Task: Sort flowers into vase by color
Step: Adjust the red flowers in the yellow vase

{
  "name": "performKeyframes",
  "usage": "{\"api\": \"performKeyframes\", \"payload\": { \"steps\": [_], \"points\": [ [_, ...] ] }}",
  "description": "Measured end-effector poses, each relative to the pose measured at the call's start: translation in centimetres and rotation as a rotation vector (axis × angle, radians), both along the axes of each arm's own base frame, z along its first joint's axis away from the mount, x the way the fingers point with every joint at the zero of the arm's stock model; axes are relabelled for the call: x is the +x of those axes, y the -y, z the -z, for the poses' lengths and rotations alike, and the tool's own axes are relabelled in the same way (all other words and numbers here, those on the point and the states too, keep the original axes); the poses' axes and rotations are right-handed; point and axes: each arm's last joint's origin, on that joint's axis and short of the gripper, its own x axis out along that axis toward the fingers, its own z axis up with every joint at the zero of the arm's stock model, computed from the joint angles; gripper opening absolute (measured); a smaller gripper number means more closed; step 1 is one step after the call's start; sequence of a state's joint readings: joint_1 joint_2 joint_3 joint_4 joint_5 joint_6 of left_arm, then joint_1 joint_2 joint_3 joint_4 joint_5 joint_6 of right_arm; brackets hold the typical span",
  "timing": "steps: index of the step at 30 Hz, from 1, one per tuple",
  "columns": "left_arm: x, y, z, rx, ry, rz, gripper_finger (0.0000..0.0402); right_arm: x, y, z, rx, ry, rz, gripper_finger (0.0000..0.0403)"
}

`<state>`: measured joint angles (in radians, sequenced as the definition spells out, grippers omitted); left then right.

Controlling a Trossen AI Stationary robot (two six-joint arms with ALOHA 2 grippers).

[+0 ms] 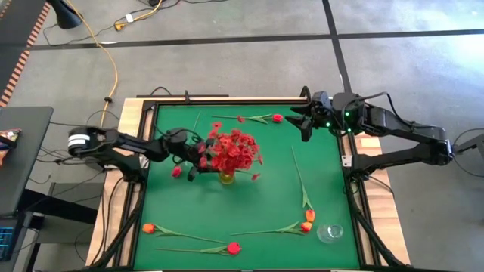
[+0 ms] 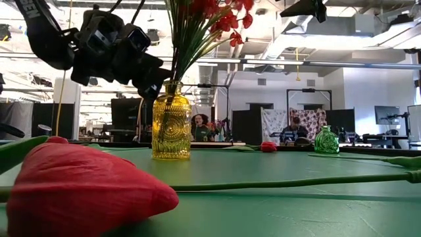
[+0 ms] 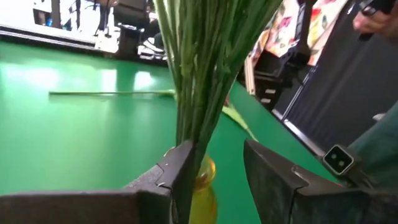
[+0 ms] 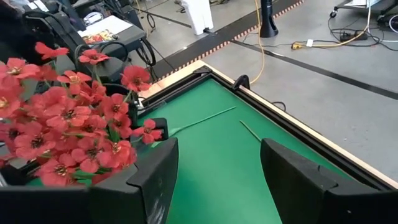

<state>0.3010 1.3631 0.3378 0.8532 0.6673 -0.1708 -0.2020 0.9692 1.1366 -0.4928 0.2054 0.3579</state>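
High view: the yellow vase stands on the green table and carries a bushy bunch of red sprigs. The left gripper sits just beside the vase, at the bunch's stems. The right gripper hovers well apart from the vase, near the table's far edge. Loose flowers lie around the vase: a red-pink tulip on the far side, an orange tulip, a second red-pink tulip and two orange buds on the near side, next to a clear glass vase. Low view: the left gripper hangs beside the vase, level with the stems above its neck; a red-pink tulip lies in the foreground. Left wrist view: the left fingers stand apart, released, with the green stems against one finger and a gap to the other; nothing is clamped. Right wrist view: the right fingers are spread wide and grasp nothing, facing the red sprigs.
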Motion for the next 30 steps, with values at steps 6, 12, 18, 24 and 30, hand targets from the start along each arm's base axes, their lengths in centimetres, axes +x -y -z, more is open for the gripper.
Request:
{"api": "performKeyframes", "payload": {
  "steps": [6, 12, 18, 24, 30],
  "points": [
    [-1.0, -0.4, -0.8, 0.000, -0.041, -0.050, 0.0125, 0.0, 0.0, 0.0, -0.024, -0.011, -0.007, 0.0255],
    [-2.5, -0.3, -2.5, 0.021, -0.039, -0.132, 0.0125, 0.0, 0.0, 0.0, -0.026, -0.012, -0.008, 0.0255],
    [-5.0, 0.0, -4.3, 0.076, -0.061, -0.307, 0.0123, 0.5, -0.5, -0.1, -0.060, -0.006, -0.080, 0.0255],
    [-7.2, 0.5, -6.7, 0.069, 0.067, -0.420, 0.0112, 3.8, -2.2, -0.4, -0.143, 0.097, -0.230, 0.0255],
    [-8.2, 0.6, -8.8, 0.017, 0.086, -0.556, 0.0096, 7.1, -3.5, -0.2, -0.170, 0.208, -0.314, 0.0228]
  ]
}}
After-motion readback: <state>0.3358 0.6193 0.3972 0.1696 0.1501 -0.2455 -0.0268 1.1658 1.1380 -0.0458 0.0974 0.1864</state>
